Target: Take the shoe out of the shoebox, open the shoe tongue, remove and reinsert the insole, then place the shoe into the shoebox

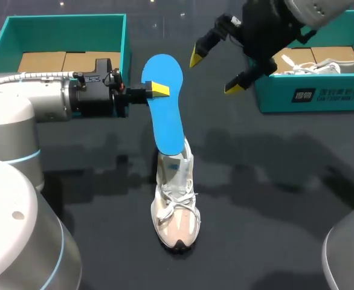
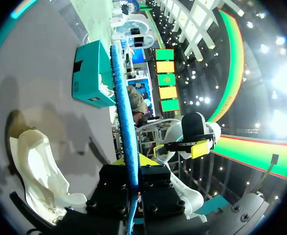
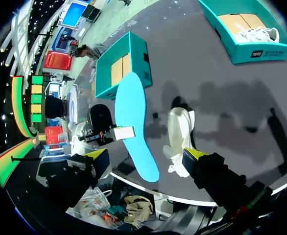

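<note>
The insole is clamped near mid-length between the fingers of the left gripper and held upright, its lower end at the opening of the shoe; contact cannot be confirmed. The shoe is stood on the table at centre, toe nearest. The right gripper is spread wide and empty, just left of the far-right box.

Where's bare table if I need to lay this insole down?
Open table between the shoe and the right shoebox; also left of the shoe. Crowded above the shoe: insole, left gripper, right gripper.
</note>
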Tool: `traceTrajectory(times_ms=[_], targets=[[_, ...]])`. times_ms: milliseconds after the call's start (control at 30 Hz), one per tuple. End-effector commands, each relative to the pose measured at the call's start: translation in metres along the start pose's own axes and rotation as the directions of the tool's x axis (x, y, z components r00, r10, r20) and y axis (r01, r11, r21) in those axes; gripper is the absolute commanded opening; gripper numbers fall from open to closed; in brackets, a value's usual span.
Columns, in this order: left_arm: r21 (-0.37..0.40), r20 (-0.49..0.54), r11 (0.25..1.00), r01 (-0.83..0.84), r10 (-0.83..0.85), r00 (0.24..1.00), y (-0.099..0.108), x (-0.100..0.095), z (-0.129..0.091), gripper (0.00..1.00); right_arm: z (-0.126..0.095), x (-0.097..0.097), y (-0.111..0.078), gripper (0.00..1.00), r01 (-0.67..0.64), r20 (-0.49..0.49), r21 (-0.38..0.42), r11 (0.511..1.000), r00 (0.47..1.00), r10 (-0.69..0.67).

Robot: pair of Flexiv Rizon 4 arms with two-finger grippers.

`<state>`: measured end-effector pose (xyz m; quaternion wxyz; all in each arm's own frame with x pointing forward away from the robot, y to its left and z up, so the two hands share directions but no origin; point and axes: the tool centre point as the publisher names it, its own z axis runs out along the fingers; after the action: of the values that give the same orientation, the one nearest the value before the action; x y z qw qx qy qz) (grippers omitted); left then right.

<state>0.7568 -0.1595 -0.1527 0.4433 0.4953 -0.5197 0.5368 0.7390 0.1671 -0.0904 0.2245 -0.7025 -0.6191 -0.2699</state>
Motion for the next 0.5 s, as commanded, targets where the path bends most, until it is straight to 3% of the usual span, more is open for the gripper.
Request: traceTrajectory(times_ms=[33,200,500], targets=[[0.000,0.000,1.000,0.000,0.000,1.000,0.000,-0.001,0.001,0.00,0.008,-0.011,-0.006,1.00,-0.001,-0.559,-0.006,1.000,0.829,-0.002],[0.000,0.000,1.000,0.000,0.000,1.000,0.000,-0.001,0.001,0.00,0.019,-0.016,-0.007,1.00,0.029,-0.628,-0.010,1.000,0.778,-0.029],[0.000,0.000,1.000,0.000,0.000,1.000,0.000,-0.001,0.001,0.00,0.029,-0.020,-0.007,1.00,0.030,-0.669,-0.003,1.000,0.743,-0.024]])
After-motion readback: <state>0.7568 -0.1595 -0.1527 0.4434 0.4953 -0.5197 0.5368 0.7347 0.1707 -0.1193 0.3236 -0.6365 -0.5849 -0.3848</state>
